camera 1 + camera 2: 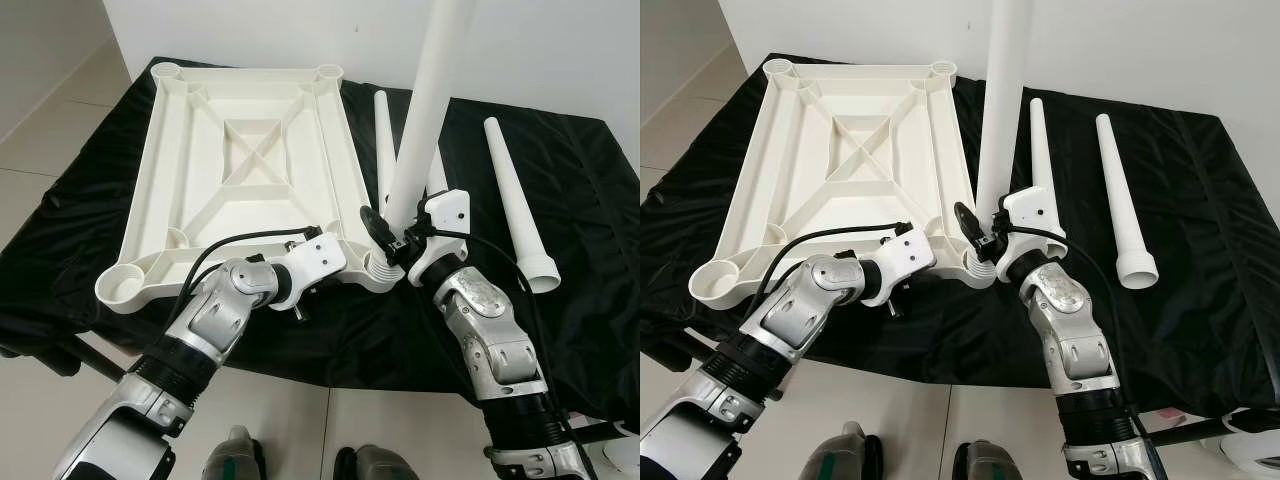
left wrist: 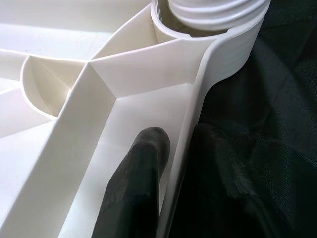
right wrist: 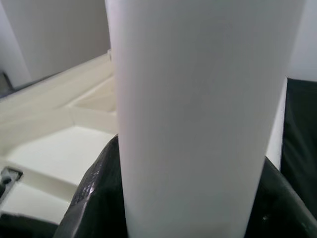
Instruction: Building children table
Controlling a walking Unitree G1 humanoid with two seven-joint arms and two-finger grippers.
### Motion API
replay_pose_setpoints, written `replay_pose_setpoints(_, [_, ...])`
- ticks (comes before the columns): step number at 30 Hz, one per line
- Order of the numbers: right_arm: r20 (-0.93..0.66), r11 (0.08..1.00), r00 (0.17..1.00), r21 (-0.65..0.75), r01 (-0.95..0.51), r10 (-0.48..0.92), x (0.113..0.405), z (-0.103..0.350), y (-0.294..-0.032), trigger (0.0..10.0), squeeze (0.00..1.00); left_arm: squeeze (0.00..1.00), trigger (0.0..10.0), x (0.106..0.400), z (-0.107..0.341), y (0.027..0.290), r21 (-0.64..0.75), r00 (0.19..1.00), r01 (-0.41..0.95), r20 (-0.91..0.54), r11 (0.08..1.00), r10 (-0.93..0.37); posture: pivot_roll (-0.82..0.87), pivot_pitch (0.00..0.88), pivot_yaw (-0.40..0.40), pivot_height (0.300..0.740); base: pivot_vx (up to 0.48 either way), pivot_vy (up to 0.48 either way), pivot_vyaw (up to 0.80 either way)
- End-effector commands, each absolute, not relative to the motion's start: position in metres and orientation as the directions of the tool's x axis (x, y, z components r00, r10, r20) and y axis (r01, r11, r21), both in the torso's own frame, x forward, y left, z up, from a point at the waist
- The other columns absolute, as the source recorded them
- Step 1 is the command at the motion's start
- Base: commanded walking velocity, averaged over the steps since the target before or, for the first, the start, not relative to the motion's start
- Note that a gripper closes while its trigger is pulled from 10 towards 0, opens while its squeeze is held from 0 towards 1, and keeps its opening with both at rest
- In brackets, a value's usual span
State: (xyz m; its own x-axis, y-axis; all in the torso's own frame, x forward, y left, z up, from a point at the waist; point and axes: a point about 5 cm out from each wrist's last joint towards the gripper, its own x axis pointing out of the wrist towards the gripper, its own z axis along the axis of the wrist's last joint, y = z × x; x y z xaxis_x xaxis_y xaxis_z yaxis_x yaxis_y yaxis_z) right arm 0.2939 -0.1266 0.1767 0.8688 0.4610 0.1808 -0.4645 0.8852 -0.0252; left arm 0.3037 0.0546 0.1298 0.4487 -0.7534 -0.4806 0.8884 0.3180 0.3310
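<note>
The white table top (image 1: 250,150) lies upside down on a black cloth. My right gripper (image 1: 395,235) is shut on a white leg (image 1: 425,110) and holds it upright. The leg's threaded end (image 2: 218,12) sits in the near right corner socket (image 1: 378,270). In the right wrist view the leg (image 3: 198,114) stands between black fingers (image 3: 94,198). My left gripper (image 1: 340,262) is shut on the table top's near rim just left of that socket, one finger (image 2: 138,188) inside the rim and the other outside it.
Three loose white legs lie on the black cloth (image 1: 560,160) to the right of the table top: one far right (image 1: 515,200), one by the table top's edge (image 1: 383,150), one behind the held leg (image 1: 437,170). A white wall is behind, tiled floor (image 1: 50,110) at left.
</note>
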Motion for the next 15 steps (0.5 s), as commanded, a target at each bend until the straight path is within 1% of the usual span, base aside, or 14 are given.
replay_pose_setpoints(1, [0.24, 0.896, 0.873, 0.025, -0.443, 0.425, 0.295, 0.185, -0.134, 10.0, 0.0, 0.0, 10.0, 0.304, 0.138, 0.055, 0.369, 0.488, 0.863, -0.428, 0.346, -0.761, 0.02, 0.034, -0.046, 0.74, 0.0, 0.0, 0.0])
replay_pose_setpoints(3, [0.259, 0.9, 0.874, 0.037, -0.434, 0.411, 0.296, 0.189, -0.136, 10.0, 0.0, 0.0, 10.0, 0.304, 0.137, 0.056, 0.362, 0.487, 0.864, -0.432, 0.349, -0.759, 0.02, 0.034, -0.046, 0.74, 0.0, 0.0, 0.0])
replay_pose_setpoints(4, [0.266, 0.903, 0.876, 0.041, -0.429, 0.404, 0.296, 0.19, -0.137, 10.0, 0.0, 0.05, 10.0, 0.304, 0.137, 0.056, 0.357, 0.487, 0.866, -0.437, 0.351, -0.756, 0.02, 0.034, -0.046, 0.74, 0.0, 0.0, 0.0])
replay_pose_setpoints(5, [0.266, 0.903, 0.876, 0.041, -0.429, 0.404, 0.296, 0.19, -0.137, 10.0, 0.0, 0.05, 10.0, 0.304, 0.137, 0.056, 0.357, 0.487, 0.866, -0.437, 0.351, -0.756, 0.02, 0.034, -0.046, 0.74, 0.0, 0.0, 0.0])
replay_pose_setpoints(6, [0.276, 0.904, 0.875, 0.049, -0.425, 0.397, 0.297, 0.192, -0.138, 10.0, 0.0, 1.0, 10.0, 0.303, 0.137, 0.056, 0.351, 0.479, 0.87, -0.439, 0.345, -0.76, 0.02, 0.038, -0.045, 0.74, 0.0, 0.0, 0.0])
replay_pose_setpoints(11, [0.304, 0.899, 0.867, 0.066, -0.432, 0.394, 0.297, 0.196, -0.139, 10.0, 0.0, 1.0, 10.0, 0.303, 0.138, 0.056, 0.348, 0.474, 0.873, -0.437, 0.342, -0.764, 0.02, 0.04, -0.044, 0.74, 0.0, 0.0, 0.0])
replay_pose_setpoints(12, [0.315, 0.899, 0.866, 0.072, -0.431, 0.39, 0.297, 0.198, -0.139, 10.0, 0.0, 0.78, 10.0, 0.302, 0.14, 0.056, 0.344, 0.469, 0.875, -0.434, 0.339, -0.769, 0.02, 0.044, -0.043, 0.74, 0.0, 0.0, 0.0])
replay_pose_setpoints(13, [0.323, 0.9, 0.865, 0.077, -0.429, 0.384, 0.297, 0.199, -0.139, 10.0, 0.0, 0.0, 10.0, 0.301, 0.144, 0.057, 0.338, 0.461, 0.879, -0.423, 0.336, -0.78, 0.02, 0.047, -0.041, 0.74, 0.0, 0.0, 0.0])
replay_pose_setpoints(14, [0.341, 0.906, 0.866, 0.084, -0.415, 0.365, 0.298, 0.201, -0.141, 10.0, 0.0, 0.0, 10.0, 0.301, 0.154, 0.057, 0.335, 0.451, 0.881, -0.381, 0.334, -0.807, 0.02, 0.049, -0.038, 0.74, 0.0, 0.0, 0.0])
replay_pose_setpoints(15, [0.341, 0.906, 0.866, 0.084, -0.415, 0.365, 0.298, 0.201, -0.141, 10.0, 0.0, 0.0, 10.0, 0.301, 0.154, 0.057, 0.335, 0.451, 0.881, -0.381, 0.334, -0.807, 0.02, 0.049, -0.038, 0.74, 0.0, 0.0, 0.0])
